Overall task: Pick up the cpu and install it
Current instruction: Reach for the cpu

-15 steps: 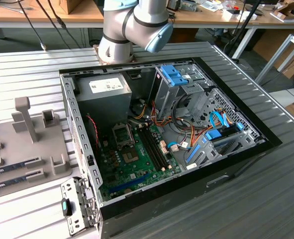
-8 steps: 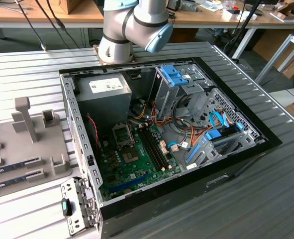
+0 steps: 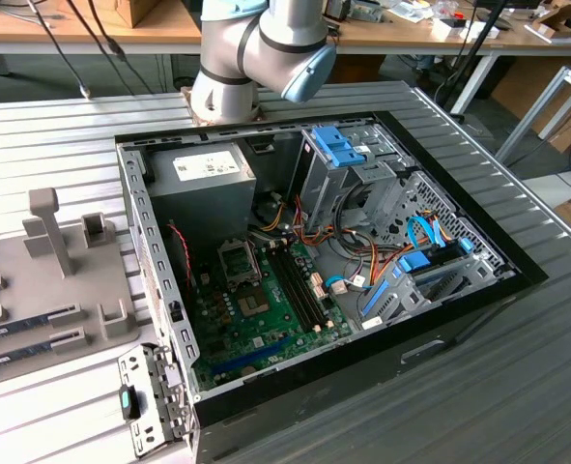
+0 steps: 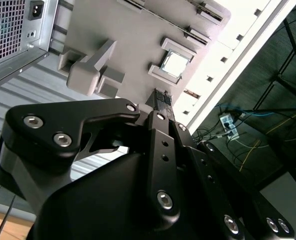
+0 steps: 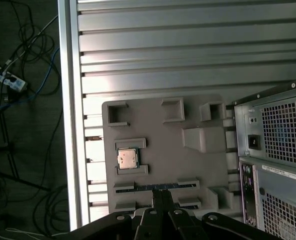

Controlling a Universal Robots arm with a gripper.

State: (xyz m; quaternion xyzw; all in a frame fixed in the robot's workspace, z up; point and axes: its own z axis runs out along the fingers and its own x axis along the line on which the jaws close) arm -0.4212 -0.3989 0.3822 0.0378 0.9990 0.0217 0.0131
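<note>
Cpu [image 5: 127, 158] [image 4: 176, 63] lies flat, metal top up, between two raised brackets on grey fixture tray [image 5: 163, 135] [image 4: 127, 35], beside the computer case [image 5: 273, 130]. Gripper [image 5: 161, 196] [image 4: 163, 97] hangs above the tray in both wrist views, fingers pressed together, holding nothing, apart from the cpu. Motherboard [image 3: 266, 309] is exposed in the open case in the exterior view.

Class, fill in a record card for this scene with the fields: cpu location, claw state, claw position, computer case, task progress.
cpu location: small square silver-topped cpu sits in a holder on the flat grey parts tray, outside the case
claw state: black claw shut, holding nothing
claw position: over the tray, apart from the cpu
computer case: black tower case lying open, green motherboard exposed
task progress: cpu not yet picked up
</note>
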